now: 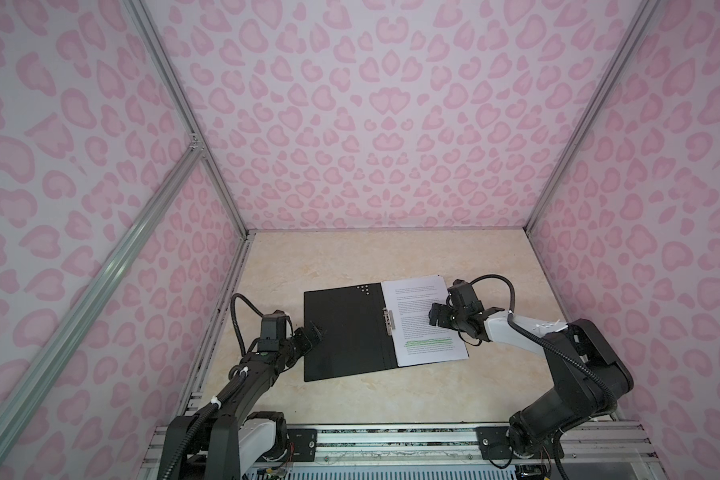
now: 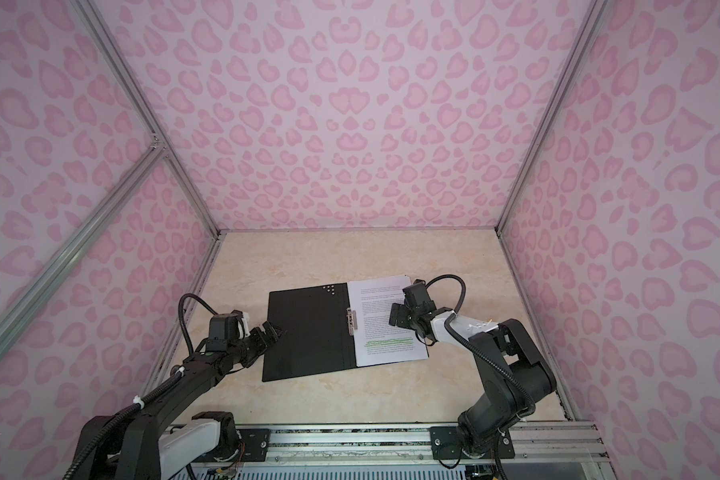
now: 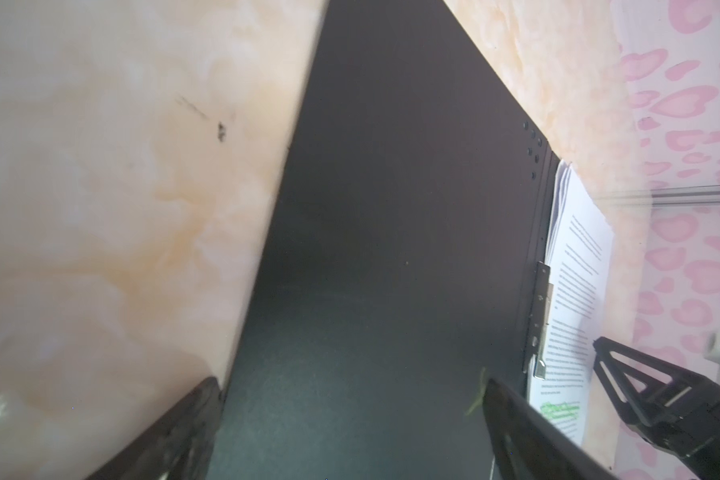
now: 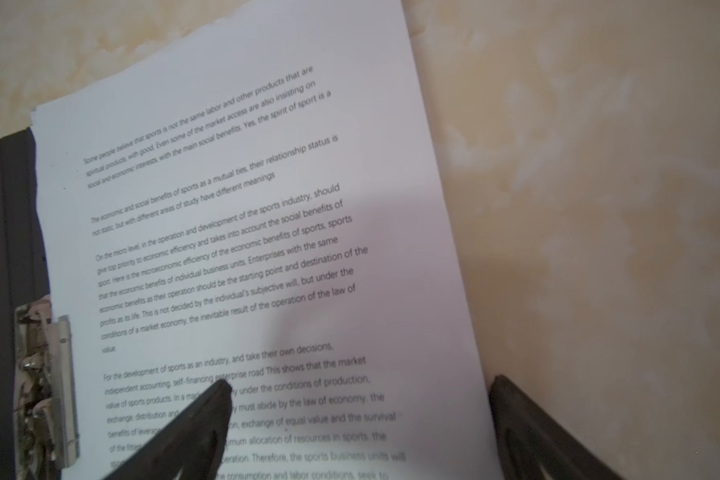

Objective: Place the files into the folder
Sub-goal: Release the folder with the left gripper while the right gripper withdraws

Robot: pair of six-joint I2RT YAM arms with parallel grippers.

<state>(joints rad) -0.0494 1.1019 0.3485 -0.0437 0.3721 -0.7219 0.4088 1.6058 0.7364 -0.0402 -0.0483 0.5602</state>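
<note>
The folder (image 1: 341, 332) (image 2: 308, 332) lies open and flat on the table, black inside facing up. Its metal clip (image 1: 388, 322) (image 4: 46, 386) sits at the spine. The files (image 1: 425, 324) (image 2: 385, 328), a stack of white printed sheets with green highlighted lines, rest on the folder's right half. My left gripper (image 1: 314, 332) (image 3: 350, 382) is open at the cover's left edge, one finger over the table, one over the black cover (image 3: 391, 208). My right gripper (image 1: 437, 318) (image 4: 362, 381) is open over the files' (image 4: 267, 166) right edge, holding nothing.
The marbled beige tabletop (image 1: 350, 262) is boxed in by pink heart-patterned walls (image 1: 350, 124) on three sides with aluminium posts. A metal rail (image 1: 391, 440) carrying both arm bases runs along the front edge.
</note>
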